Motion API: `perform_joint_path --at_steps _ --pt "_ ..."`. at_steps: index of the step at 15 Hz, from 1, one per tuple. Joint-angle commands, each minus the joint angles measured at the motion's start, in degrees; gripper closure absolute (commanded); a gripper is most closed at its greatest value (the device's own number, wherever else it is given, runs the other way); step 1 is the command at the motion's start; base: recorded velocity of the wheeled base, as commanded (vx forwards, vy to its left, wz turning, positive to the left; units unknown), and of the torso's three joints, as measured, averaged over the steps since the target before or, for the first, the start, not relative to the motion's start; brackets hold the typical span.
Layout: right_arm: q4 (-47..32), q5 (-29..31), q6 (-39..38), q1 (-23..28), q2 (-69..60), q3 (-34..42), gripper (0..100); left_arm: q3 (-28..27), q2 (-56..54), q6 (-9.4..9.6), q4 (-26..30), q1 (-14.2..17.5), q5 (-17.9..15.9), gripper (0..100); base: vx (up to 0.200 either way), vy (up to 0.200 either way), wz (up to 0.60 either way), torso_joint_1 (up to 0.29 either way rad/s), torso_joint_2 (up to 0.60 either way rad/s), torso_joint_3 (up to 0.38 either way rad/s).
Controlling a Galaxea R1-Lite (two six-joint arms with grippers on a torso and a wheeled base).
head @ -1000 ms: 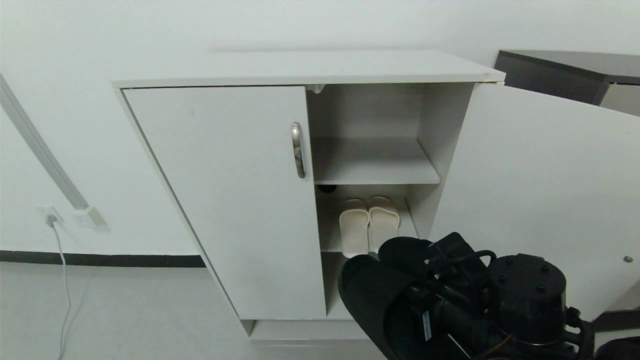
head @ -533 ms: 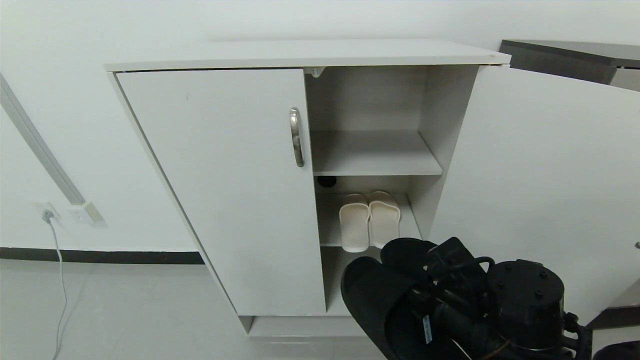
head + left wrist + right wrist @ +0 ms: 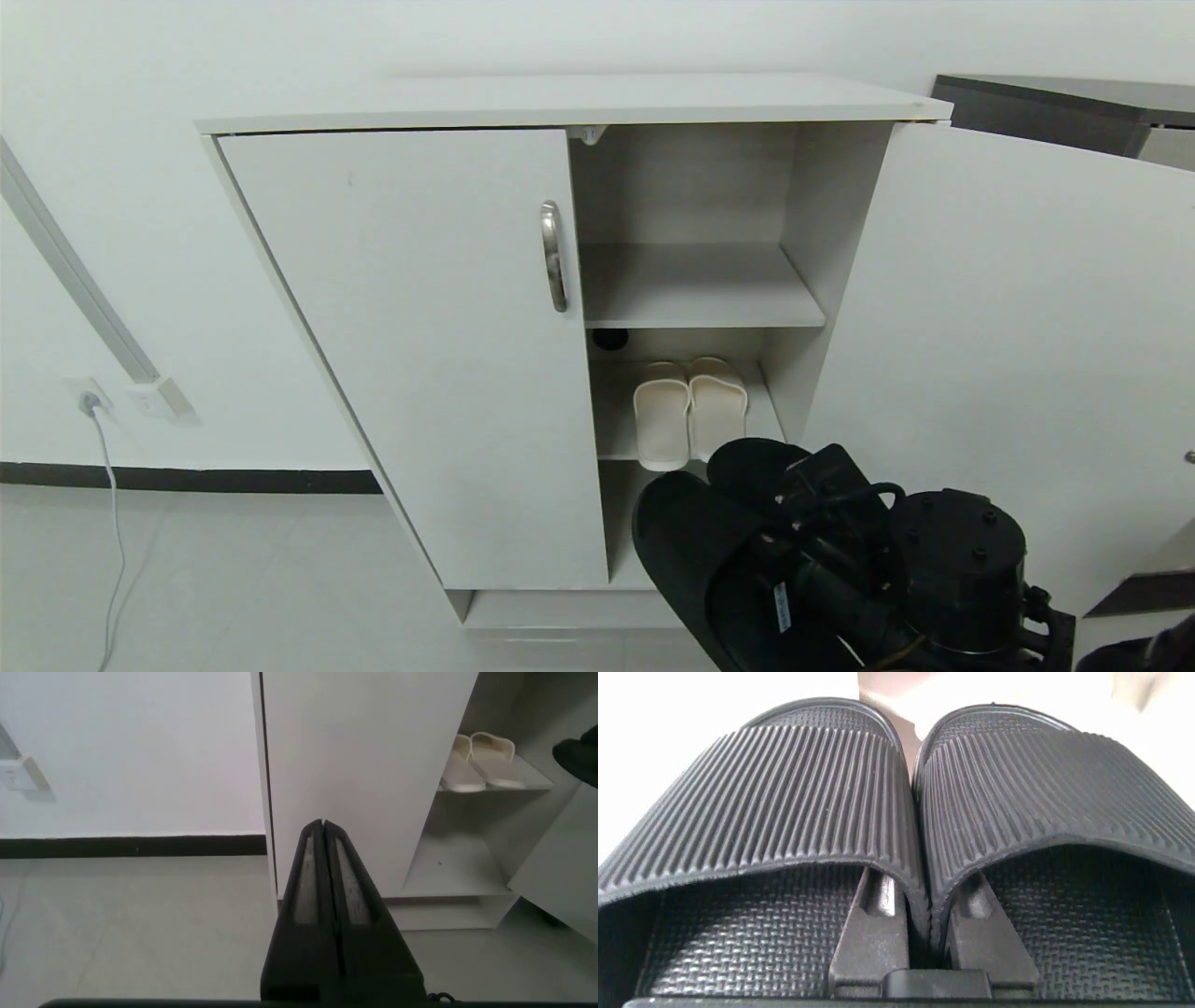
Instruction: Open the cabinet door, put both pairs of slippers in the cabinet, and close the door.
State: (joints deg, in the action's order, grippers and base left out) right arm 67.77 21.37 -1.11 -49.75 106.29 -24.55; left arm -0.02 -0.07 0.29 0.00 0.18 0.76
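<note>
cabinet (image 3: 560, 103): right door (image 3: 1008, 355) left wide for access | black slippers (image 3: 700, 551): pinched together as one pair by right claw (image 3: 924, 938), near opening | white slippers (image 3: 689, 411): placed on middle shelf (image 3: 611, 415) | left claw (image 3: 323, 873): pressed closed, nothing held

The left gripper (image 3: 322, 829) sits at the centre of the frame, jaws pressed together, above the grey floor (image 3: 140, 924). Beyond it stands the cabinet's closed door (image 3: 364, 756), and beside that door a white pair of slippers (image 3: 478, 761) rests on an open shelf (image 3: 523, 782)
</note>
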Motion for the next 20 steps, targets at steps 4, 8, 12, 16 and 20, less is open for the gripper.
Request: perform_joint_path --at_steps 4,8,12,16,20 --pt "-3.7 13.26 -2.14 -3.16 11.04 -18.25 100 0.02 0.07 -0.03 0.0 -0.01 0.04 100 0.0 0.0 0.0 0.0 0.0 0.0" --pt "-26.9 23.45 -9.7 -3.34 9.02 -33.28 100 0.02 0.07 -0.03 0.0 -0.01 0.04 100 0.0 0.0 0.0 0.0 0.0 0.0" --pt "-41.84 24.68 -10.49 -2.72 4.19 -45.06 100 0.02 0.07 0.15 0.0 -0.01 -0.14 100 0.0 0.0 0.0 0.0 0.0 0.0" --pt "-49.75 25.12 -10.49 -1.31 4.01 -53.06 100 0.02 0.07 0.15 0.0 -0.01 -0.14 100 0.0 0.0 0.0 0.0 0.0 0.0" --pt "-49.75 25.21 -10.49 -1.05 4.36 -53.23 100 0.02 0.07 0.15 0.0 -0.01 -0.14 100 0.0 0.0 0.0 0.0 0.0 0.0"
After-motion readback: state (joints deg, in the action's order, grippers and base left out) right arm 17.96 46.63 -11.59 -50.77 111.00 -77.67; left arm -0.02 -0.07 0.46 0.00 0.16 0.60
